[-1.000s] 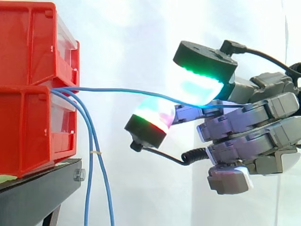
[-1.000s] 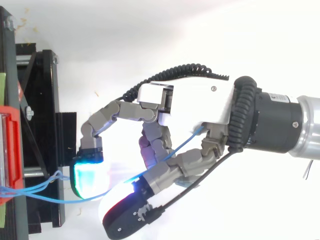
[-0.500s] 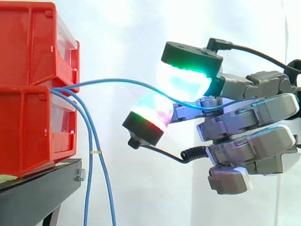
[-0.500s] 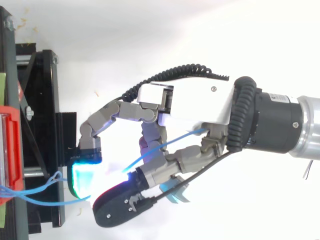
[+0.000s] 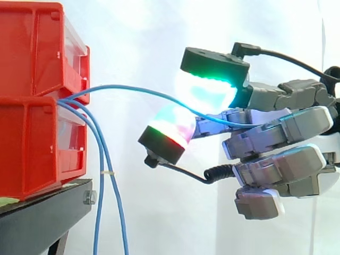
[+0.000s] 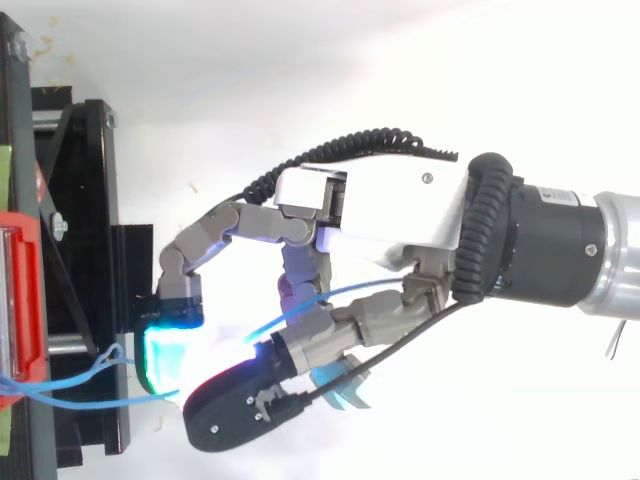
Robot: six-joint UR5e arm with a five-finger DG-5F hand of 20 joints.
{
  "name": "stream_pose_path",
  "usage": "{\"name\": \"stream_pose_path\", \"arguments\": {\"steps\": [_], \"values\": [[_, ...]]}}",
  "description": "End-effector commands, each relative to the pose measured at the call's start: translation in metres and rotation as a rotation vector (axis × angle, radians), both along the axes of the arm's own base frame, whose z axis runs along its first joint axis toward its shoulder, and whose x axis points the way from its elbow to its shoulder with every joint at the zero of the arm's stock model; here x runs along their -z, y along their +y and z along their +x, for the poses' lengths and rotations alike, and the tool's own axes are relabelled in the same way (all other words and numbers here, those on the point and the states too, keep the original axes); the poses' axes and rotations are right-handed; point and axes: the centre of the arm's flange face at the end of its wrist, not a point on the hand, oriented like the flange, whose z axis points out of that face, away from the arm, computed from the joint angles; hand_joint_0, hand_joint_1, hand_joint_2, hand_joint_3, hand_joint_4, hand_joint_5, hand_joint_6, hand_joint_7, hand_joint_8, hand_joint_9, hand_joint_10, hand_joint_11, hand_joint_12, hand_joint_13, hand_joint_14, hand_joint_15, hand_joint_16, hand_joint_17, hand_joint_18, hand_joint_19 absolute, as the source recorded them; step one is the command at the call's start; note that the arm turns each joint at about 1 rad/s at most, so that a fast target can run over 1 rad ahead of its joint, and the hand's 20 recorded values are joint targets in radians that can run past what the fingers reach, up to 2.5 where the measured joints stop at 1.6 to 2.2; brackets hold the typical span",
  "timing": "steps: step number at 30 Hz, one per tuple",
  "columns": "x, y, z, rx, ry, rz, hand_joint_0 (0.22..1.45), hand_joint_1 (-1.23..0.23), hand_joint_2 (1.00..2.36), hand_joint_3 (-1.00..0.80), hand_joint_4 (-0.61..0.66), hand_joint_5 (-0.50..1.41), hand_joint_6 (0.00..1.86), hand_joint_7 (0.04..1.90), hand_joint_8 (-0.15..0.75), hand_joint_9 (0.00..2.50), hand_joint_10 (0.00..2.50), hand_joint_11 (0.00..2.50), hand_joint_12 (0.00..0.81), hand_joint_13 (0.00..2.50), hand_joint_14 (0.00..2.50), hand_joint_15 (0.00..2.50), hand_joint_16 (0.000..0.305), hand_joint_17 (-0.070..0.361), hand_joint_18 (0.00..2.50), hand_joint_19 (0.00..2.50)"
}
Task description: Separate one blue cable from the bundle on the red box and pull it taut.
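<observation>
The hand (image 5: 276,143) sits at three o'clock in the side view. Its glowing fingertips (image 5: 207,93) are pinched on one blue cable (image 5: 133,88), which holds that strand clear of the bundle (image 5: 99,212) dropping toward six o'clock. The cable runs back to the red box (image 5: 32,143) at nine o'clock. It bows upward, so I'd say it's not yet taut. There's no writing I can read.
</observation>
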Motion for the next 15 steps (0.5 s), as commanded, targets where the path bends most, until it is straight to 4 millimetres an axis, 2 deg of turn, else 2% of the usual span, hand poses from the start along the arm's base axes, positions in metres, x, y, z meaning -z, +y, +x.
{"name": "stream_pose_path", "arguments": {"steps": [1, 8, 15], "values": [[0.0, 0.0, -0.0001, -0.001, 0.001, -0.001, 0.61, -0.77, 1.01, -0.26, 0.06, -0.02, 0.86, 1.0, 0.265, 1.89, 0.03, 0.7, 0.381, 1.7, 0.03, 0.64, 0.056, 0.125, 1.28, 0.72], [0.0, 0.0, -0.0001, 0.0, 0.001, 0.0, 0.62, -0.85, 1.02, -0.18, 0.04, -0.01, 0.86, 0.96, 0.213, 1.85, 0.03, 0.68, 0.355, 1.67, 0.03, 0.65, 0.051, 0.114, 1.27, 0.72], [0.0, 0.001, -0.0001, -0.001, 0.001, -0.002, 0.61, -0.74, 1.01, -0.2, 0.03, 0.01, 0.83, 1.01, 0.216, 1.88, 0.02, 0.55, 0.377, 1.66, 0.02, 0.56, 0.062, 0.139, 1.34, 0.68]]}}
